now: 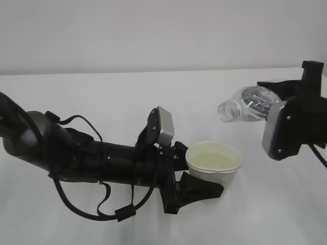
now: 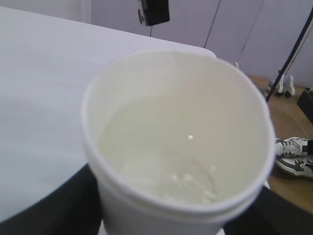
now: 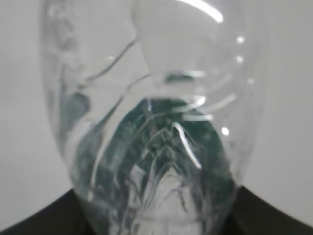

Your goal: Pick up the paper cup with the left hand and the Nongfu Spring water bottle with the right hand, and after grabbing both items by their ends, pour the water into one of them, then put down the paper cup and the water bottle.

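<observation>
A plain white matte table (image 1: pixel 102 92) spreads beneath both sets of jaws; nothing visibly rests directly on its bare surface.

Matte black throughout. Left end effector (image 1: pixel 204 190): thick cylindrical forearm, broad wedge-shaped black fingers (image 1: pixel 196 191), grey rectangular camera block (image 1: pixel 164 126) with rounded corners at 12 o'clock, loose black cables (image 1: pixel 104 209) looping at 6 o'clock. Right end effector (image 1: pixel 278 97): angular black housing, grey camera block (image 1: pixel 277 130) with small dark screws, thin black cable (image 1: pixel 319 155) at 4 o'clock.
</observation>
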